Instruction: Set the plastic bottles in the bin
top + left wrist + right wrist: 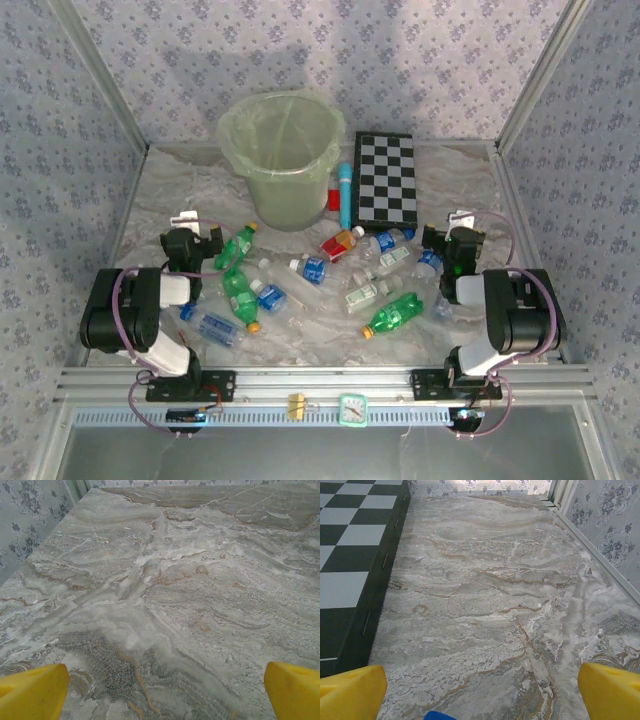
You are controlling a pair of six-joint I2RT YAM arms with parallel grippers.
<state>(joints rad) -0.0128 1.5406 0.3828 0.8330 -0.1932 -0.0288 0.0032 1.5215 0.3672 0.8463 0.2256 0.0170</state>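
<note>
Several plastic bottles lie scattered on the marble table between my arms: green ones [237, 245] [393, 313], a red-labelled one [342, 243], blue-labelled ones [312, 268] and clear ones [365, 295]. The bin [282, 155], a pale-green bucket with a clear bag liner, stands upright at the back centre. My left gripper [190, 226] hovers left of the pile; in its wrist view it [165, 695] is open over bare marble. My right gripper [458, 230] sits right of the pile and is open [482, 695], with a blue bottle part [437, 715] at the bottom edge below its jaws.
A black-and-white checkerboard [385, 178] [350, 555] lies right of the bin. A teal tube [345, 195] and a small red block [333, 199] lie between them. Patterned walls with metal frame posts enclose the table on three sides.
</note>
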